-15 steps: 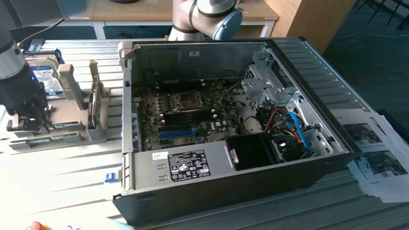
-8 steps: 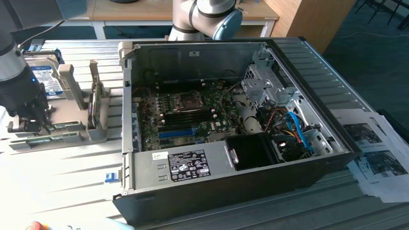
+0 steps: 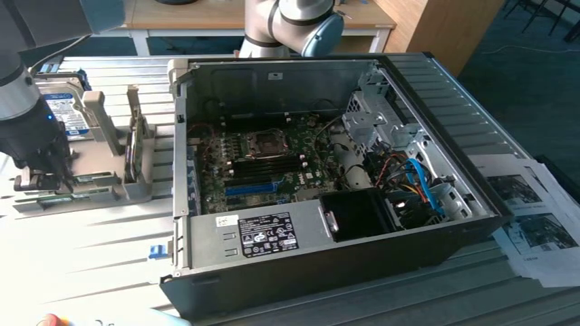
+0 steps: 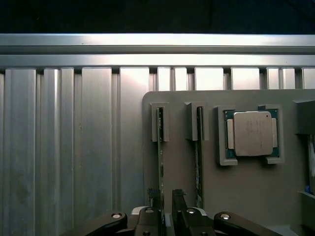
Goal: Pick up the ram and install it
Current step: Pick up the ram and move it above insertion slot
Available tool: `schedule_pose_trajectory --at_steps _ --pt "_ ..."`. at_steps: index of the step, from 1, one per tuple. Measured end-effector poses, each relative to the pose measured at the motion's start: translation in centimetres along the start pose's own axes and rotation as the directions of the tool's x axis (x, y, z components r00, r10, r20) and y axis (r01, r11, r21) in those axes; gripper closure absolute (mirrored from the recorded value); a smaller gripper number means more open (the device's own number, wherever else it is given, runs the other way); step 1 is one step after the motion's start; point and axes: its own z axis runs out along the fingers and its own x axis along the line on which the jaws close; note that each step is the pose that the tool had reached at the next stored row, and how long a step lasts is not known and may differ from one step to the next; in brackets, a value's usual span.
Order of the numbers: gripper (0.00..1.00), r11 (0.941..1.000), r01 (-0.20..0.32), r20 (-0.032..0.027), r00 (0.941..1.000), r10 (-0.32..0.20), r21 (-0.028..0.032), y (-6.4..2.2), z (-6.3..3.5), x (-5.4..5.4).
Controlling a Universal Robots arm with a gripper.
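End effector (image 4: 167,199), jaws apart, hovers at ram (image 4: 160,147) in gray holder (image 4: 236,196).

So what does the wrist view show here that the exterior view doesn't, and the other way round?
Wrist view: two sticks standing on edge in holder slots, the ram in line with the open gripper and a second stick beside it, plus a processor seated in a square recess.
Exterior view: the open computer case with its motherboard and blue slot, a hard drive at the exterior view's left, papers at its right.
Both: the grey holder, the ribbed metal table, and the gripper over the holder.
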Motion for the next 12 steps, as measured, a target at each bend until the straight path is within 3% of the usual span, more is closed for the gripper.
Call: schedule_pose_trajectory --at_steps 4,12 --pt "0.76 1.0 0.0 0.0004 1.0 0.0 0.0005 -0.12 0.04 0.0" --pt "0.76 1.0 0.0 0.0001 1.0 0.0 0.0001 -1.4 -0.02 -0.1"
